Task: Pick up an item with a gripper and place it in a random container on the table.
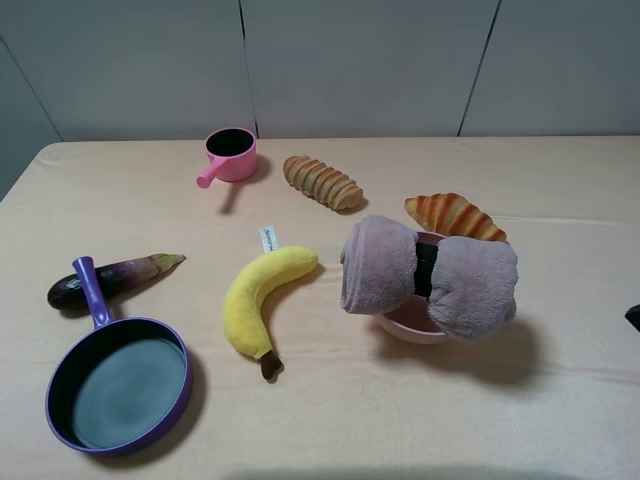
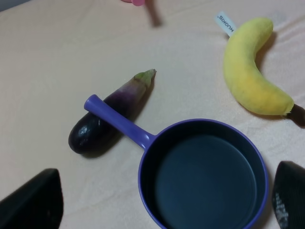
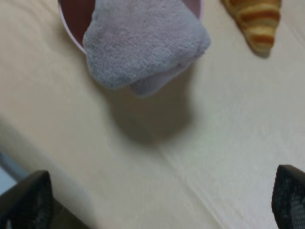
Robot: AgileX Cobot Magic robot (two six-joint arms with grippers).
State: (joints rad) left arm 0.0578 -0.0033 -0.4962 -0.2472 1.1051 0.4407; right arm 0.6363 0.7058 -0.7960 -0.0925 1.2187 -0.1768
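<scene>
The mauve-pink rolled towel [image 1: 430, 275] with a black middle band lies across the rim of the pale-pink bowl [image 1: 405, 328] at centre right of the table [image 1: 560, 180], its ends overhanging both sides. In the right wrist view the towel [image 3: 143, 43] covers the bowl [image 3: 76, 19]. My right gripper [image 3: 157, 205] is open and empty, well back from the bowl over bare cloth; only a dark tip [image 1: 634, 317] shows at the exterior view's right edge. My left gripper [image 2: 159, 210] is open and empty, on the near side of the purple frying pan [image 2: 205, 176].
A yellow plush banana [image 1: 258, 298], an eggplant [image 1: 105, 279] and the purple pan [image 1: 120, 382] lie on the left. A pink handled cup [image 1: 230, 155], a ridged bread roll [image 1: 322, 182] and a croissant [image 1: 455, 216] lie further back.
</scene>
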